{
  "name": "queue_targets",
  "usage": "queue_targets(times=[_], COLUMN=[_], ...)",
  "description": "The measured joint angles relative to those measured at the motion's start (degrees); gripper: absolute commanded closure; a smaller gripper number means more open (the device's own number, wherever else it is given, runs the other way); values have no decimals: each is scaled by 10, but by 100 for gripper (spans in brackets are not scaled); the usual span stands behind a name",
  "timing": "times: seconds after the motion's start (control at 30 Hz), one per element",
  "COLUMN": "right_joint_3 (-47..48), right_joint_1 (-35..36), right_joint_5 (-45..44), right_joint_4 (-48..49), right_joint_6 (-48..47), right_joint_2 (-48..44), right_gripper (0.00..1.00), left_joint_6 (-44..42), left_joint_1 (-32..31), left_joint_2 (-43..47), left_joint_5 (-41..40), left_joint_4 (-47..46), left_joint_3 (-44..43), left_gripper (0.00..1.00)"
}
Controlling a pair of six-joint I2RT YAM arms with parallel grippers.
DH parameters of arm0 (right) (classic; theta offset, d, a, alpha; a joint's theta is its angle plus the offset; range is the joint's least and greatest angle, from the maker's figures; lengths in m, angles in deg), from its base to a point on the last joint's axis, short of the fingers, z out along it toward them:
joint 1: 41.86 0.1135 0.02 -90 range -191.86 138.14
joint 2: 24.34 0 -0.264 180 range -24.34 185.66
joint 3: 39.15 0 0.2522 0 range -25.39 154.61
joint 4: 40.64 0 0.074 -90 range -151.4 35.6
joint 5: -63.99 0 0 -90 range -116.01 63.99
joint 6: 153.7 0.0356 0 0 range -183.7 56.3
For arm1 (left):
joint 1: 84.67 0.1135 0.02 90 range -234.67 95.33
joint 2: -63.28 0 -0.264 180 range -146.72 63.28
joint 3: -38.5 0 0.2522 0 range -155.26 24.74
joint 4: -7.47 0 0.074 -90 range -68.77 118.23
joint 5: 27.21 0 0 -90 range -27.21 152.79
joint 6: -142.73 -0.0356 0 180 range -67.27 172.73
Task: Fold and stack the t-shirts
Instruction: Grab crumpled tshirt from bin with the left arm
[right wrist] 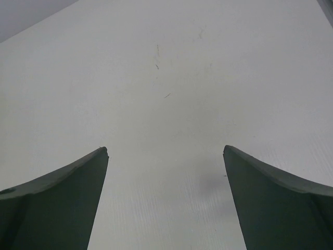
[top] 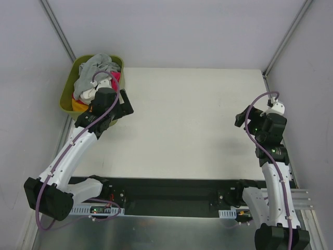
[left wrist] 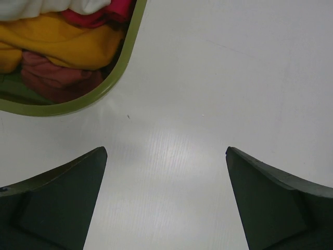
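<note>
The t-shirts sit bundled together in an olive-green tub [top: 66,94] at the far left corner of the tabletop [top: 192,120]. A heather grey t-shirt [top: 96,67] lies crumpled on top of the heap. A white t-shirt [top: 87,95] shows below it, a magenta-pink t-shirt [top: 116,77] is against the tub's right wall, and an orange-yellow t-shirt [top: 78,104] is at the near end.

The left tool [top: 124,105] hangs just beside the tub's near right corner, over bare tabletop. Its jaws are spread wide with nothing between them. In the left wrist view the tool [left wrist: 166,151] is apart from the tub's curved rim [left wrist: 122,67], which lies ahead and to the left. Folds of orange-yellow [left wrist: 62,44] and magenta-pink [left wrist: 104,13] cloth show inside the rim.

The right tool [top: 241,117] hovers over the right side of the tabletop, well apart from the tub and the shirts. In the right wrist view this tool [right wrist: 165,150] is also spread wide and empty, with only white surface [right wrist: 156,104] beneath it.
</note>
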Motion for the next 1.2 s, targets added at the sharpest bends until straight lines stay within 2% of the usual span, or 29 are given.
queue_targets(times=[0.23,0.4,0.67,1.0,1.03,1.07,1.13,1.2], right_joint_3=[2,2,7,11,11,11,11,11], right_joint_1=[0,0,0,0,0,0,1,1], right_joint_5=[16,29,40,57,58,59,59,59], right_joint_4=[-3,-4,-12,-16,-17,-17,-18,-19], right_joint_6=[0,-2,-9,-15,-16,-16,-17,-17], right_joint_2=[17,22,22,40,41,41,41,41], right_gripper=[3,3,3,3,3,3,3,3], left_joint_6=[-19,-50,-86,-120,-120,-120,-120,-123], left_joint_1=[0,16,167,219,225,232,245,253], left_joint_2=[-3,-50,-229,-434,-450,-469,-505,-531], left_joint_5=[-58,-116,-89,-58,-57,-57,-55,-54], left_joint_4=[17,24,18,21,20,20,19,19], left_joint_3=[-32,-110,-304,-477,-489,-504,-528,-539], left_gripper=[1,1,1,1,4,24,50,89])
